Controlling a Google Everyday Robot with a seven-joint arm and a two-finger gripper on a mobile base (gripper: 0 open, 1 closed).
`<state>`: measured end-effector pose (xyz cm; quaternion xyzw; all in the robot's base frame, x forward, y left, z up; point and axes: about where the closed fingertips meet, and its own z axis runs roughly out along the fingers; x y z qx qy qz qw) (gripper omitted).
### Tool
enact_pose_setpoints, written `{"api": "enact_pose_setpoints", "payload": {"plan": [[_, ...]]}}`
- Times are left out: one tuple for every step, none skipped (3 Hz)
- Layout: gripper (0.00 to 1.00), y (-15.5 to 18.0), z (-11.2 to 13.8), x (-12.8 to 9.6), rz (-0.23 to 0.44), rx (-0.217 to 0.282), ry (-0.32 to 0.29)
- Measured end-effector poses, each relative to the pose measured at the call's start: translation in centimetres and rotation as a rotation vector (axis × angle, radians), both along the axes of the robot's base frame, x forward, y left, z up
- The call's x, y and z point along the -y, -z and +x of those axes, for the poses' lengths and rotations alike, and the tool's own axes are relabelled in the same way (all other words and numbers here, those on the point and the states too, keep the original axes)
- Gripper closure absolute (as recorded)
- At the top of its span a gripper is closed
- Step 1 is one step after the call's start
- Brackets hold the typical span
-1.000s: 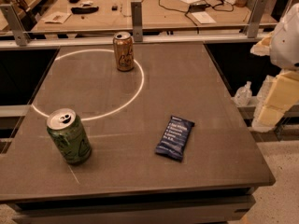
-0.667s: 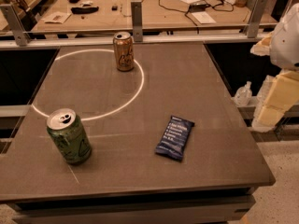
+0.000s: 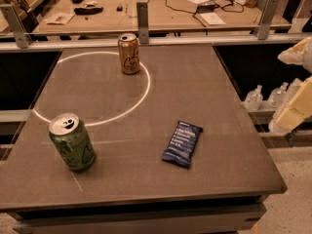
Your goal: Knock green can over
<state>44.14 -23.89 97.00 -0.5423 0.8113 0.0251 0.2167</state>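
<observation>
Claw (image 3: pixel 299 101) hangs beyond the counter's (image 3: pixel 195 82) right edge; how wide it's spread, I cannot tell. Green can (image 3: pixel 72 141) stands upright at front left, well apart from it.

The mottled green can (image 3: pixel 73 143) stands upright, silver pull-tab top up, far left of the gripper (image 3: pixel 297 108) at the view's right edge.

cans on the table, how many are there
2: the green can upright front left, the orange-gold can upright at the back by the white circle; the claw hangs off the table's right edge.
</observation>
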Motion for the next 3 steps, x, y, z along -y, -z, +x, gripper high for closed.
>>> {"api": "enact_pose_setpoints", "payload": {"plan": [[0.00, 1.1, 0.2, 1.1, 0.189, 0.031, 0.085], [0.00, 1.7, 0.6, 1.8, 0.385, 0.102, 0.157], [0.00, 1.4, 1.5, 2.0, 0.562, 0.213, 0.176]]}}
